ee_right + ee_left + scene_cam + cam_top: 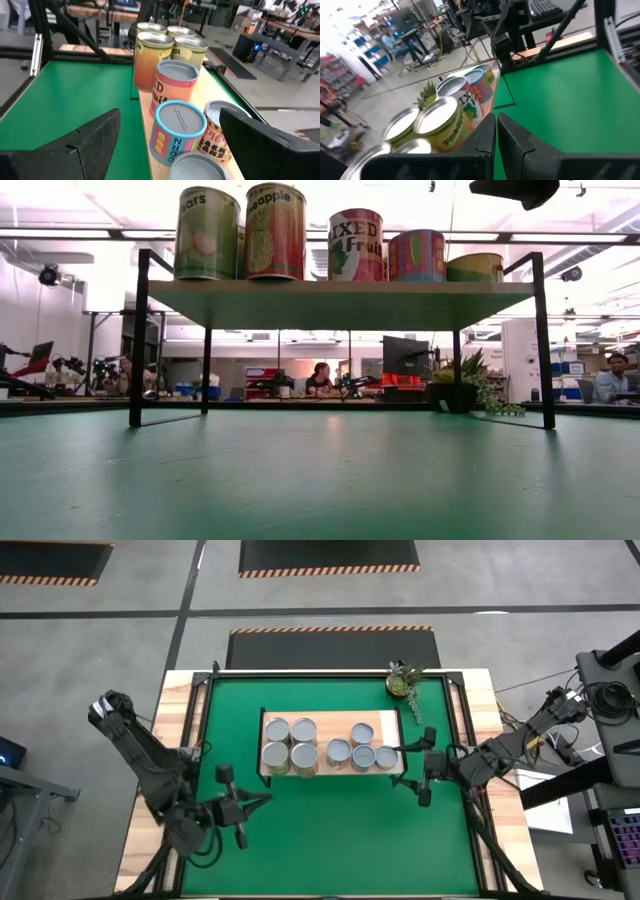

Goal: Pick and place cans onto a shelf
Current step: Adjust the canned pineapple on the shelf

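Hanging wide open and empty, the right claw (pixel 414 778) sits just beside the shelf's (pixel 380 720) right end, over the green mat (pixel 330 830). All eight cans (pixel 302 756) stand on the shelf, near a small potted plant (pixel 403 681). At the tabletop's (pixel 175 760) near-left, the left claw (pixel 262 799) is closed on nothing.

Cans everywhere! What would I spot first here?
The cans, clustered with shiny round tops on the little wooden shelf in the middle of the green mat. Then the right pincer, open just beside the shelf's right end, and the left pincer, shut, nearer the front.
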### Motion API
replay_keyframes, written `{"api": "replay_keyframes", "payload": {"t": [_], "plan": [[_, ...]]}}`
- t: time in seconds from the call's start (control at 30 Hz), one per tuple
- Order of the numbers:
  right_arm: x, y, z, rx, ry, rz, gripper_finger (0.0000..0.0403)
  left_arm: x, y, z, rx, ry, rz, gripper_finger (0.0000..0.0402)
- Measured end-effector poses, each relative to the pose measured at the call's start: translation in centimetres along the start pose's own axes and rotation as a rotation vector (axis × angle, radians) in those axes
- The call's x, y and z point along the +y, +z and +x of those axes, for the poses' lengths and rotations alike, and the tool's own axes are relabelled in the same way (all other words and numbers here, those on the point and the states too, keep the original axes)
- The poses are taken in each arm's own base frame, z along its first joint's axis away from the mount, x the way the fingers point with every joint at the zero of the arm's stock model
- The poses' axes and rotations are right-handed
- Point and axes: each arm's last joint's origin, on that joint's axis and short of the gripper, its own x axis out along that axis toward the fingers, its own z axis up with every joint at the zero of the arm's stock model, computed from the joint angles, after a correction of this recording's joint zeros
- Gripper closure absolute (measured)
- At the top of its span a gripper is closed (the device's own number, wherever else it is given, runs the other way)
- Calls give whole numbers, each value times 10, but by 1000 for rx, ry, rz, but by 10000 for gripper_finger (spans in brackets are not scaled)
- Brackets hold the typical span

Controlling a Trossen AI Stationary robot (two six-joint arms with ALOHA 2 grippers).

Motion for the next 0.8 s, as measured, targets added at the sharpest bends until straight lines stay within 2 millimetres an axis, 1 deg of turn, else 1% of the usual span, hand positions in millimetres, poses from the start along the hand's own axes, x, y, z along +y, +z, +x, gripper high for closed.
{"api": "replay_keyframes", "payload": {"t": [0.1, 0.2, 0.47, 0.6, 0.8], "plan": [[1, -1, 1, -17, 0, -18, 76, -14, -3, 16, 2, 28, 46, 401], [1, -1, 1, -16, 0, -26, 76, -23, -8, 31, 15, 61, 64, 401], [0, -1, 1, -16, -1, -35, 76, -31, -16, 71, 32, 152, 46, 401], [0, -1, 1, -16, -8, -54, 76, -35, -23, 80, 52, 171, 65, 401], [0, -1, 1, -16, -9, -59, 76, -39, -31, 89, 68, 280, 63, 401]]}}
